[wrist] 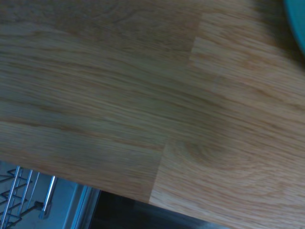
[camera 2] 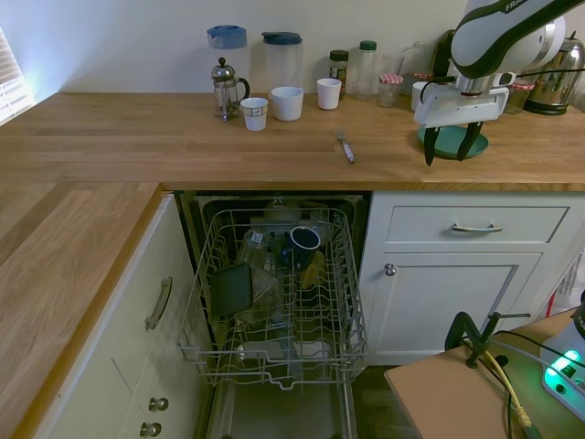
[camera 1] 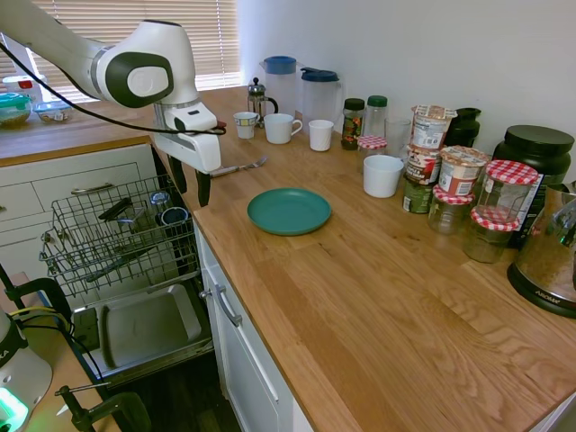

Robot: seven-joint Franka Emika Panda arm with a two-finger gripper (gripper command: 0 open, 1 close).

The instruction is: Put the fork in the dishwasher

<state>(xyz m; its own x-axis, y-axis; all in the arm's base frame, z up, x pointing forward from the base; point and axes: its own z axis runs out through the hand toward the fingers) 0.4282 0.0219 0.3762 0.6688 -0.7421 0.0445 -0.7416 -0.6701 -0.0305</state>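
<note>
Currently: worktop [camera 1: 360, 288] mostly bare wood, wrist view blurred, just grain plus slivers of rack and green plate. Dishwasher [camera 2: 274, 302] open under the counter, rack [camera 1: 117, 238] pulled out, dishes inside hard to make out. Green plate [camera 1: 289, 211] near the counter edge, half hidden behind the arm in second exterior view. Gripper [camera 1: 188, 183] above the counter edge, fingers apart, holding nothing. Fork [camera 2: 345, 145] flat on worktop, well apart from gripper, handle partly hidden in first exterior view.

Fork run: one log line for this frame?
gripper: open, empty, above counter edge | fork: on counter, untouched | dishwasher: open, rack out | plate: by gripper
</note>
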